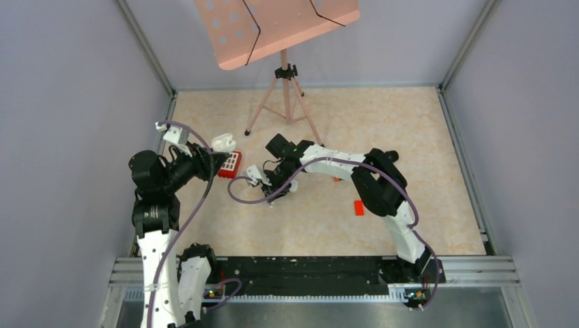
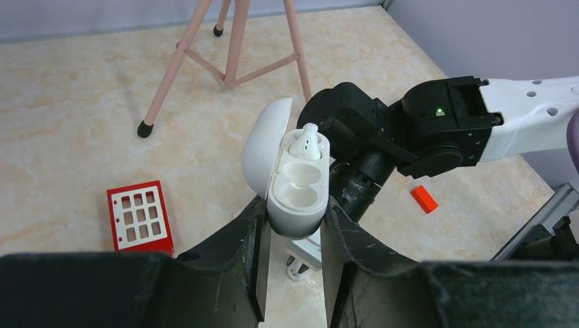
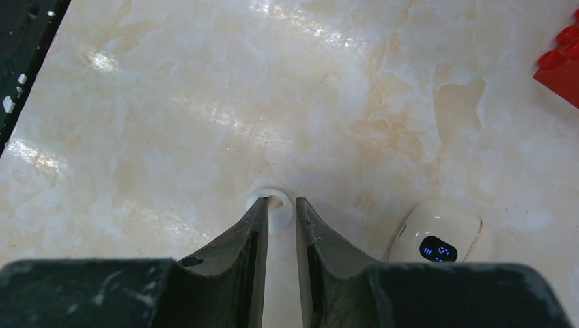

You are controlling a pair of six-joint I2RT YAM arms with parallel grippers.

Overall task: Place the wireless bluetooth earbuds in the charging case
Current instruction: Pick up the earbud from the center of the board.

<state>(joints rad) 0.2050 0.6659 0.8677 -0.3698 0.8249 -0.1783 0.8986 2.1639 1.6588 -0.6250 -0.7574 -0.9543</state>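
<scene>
My left gripper (image 2: 293, 208) is shut on an open white charging case (image 2: 295, 195), held above the table with its lid swung back to the left. One white earbud (image 2: 305, 142) sits in the far slot. The near slot is empty. In the top view the left gripper (image 1: 220, 156) holds the case (image 1: 223, 142) at the left. My right gripper (image 3: 281, 203) is down at the tabletop, its jaws slightly open around a small white earbud (image 3: 280, 213). In the top view the right gripper (image 1: 257, 178) is just right of the left one.
A second white case with a blue display (image 3: 437, 239) lies right of the right fingers. A red grid tray (image 1: 230, 164) sits by the left gripper, and also shows in the left wrist view (image 2: 140, 217). A small red block (image 1: 359, 208) lies mid-table. A pink tripod stand (image 1: 285, 89) is behind.
</scene>
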